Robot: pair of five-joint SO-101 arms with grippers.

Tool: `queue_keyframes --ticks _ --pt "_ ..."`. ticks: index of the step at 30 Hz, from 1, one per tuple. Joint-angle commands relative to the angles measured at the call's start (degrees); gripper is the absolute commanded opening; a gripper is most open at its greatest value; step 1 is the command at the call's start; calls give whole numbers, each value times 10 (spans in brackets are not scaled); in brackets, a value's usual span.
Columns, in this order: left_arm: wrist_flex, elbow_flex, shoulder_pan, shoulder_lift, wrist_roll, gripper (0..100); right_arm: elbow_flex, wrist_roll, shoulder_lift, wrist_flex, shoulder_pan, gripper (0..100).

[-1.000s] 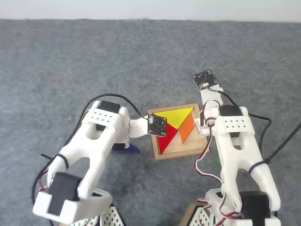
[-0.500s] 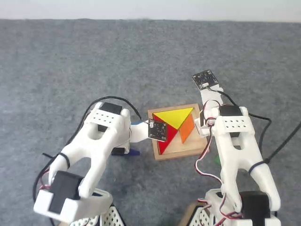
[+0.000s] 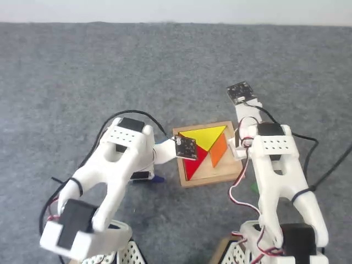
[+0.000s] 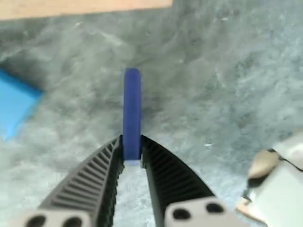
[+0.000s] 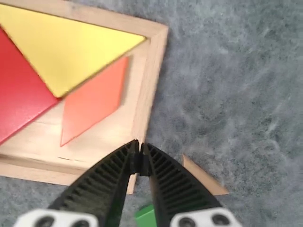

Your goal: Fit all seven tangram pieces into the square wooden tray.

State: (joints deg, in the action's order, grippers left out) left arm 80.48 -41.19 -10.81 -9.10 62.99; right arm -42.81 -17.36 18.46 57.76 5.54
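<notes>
left jaws clamp a thin dark-blue piece edge-on; right jaws pressed together by the tray.

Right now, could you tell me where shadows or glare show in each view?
High view: even light, soft shadows on the mat under the arms, no glare on the tray. Left wrist view: the mat looks slightly darker beside the dark blue piece in the left pincer. Right wrist view: no glare on the yellow triangle.

Tray with yellow triangle, orange parallelogram; fingers together above its rim
</notes>
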Motion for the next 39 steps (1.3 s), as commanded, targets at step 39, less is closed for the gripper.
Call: queue_keyframes --ticks 39 --pt "152 812 -304 556 280 102 55 45 201 57 -297 9"
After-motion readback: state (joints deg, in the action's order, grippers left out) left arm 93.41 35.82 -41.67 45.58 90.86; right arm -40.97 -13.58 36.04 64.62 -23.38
